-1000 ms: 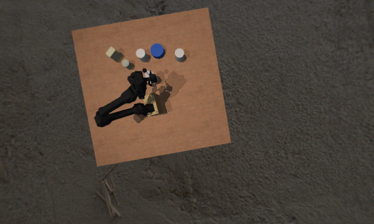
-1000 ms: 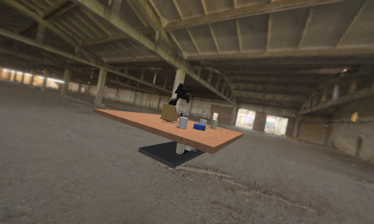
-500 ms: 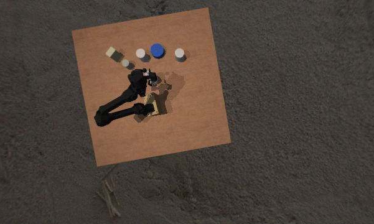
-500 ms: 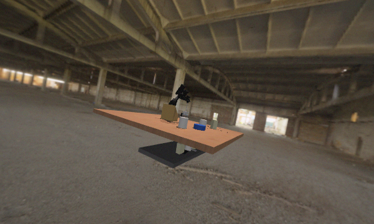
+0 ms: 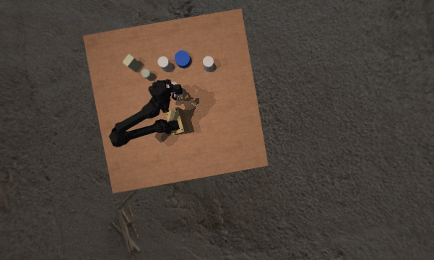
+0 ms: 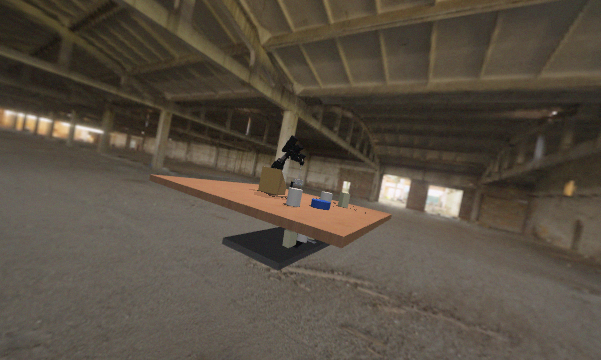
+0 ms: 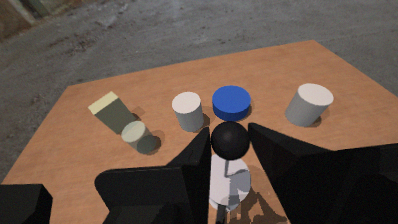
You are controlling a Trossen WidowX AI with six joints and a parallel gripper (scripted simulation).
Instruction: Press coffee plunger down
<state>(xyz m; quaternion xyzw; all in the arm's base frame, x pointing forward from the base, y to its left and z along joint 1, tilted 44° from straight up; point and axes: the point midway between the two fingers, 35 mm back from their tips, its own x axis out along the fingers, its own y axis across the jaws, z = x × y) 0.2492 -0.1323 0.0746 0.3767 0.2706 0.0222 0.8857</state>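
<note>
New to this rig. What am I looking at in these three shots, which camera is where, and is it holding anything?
It is one black jointed arm bolted to a wooden table, ending in a two-fingered hand. One picture looks straight down from above, one is a far side view in a hall, and one is from a camera on the wrist, looking past the fingers. Those fingers have closed on the black ball knob of a coffee press, whose plunger is not yet pushed down. Behind it stand two white cylinders, a blue disc, a small pale cylinder and a tan block.
</note>
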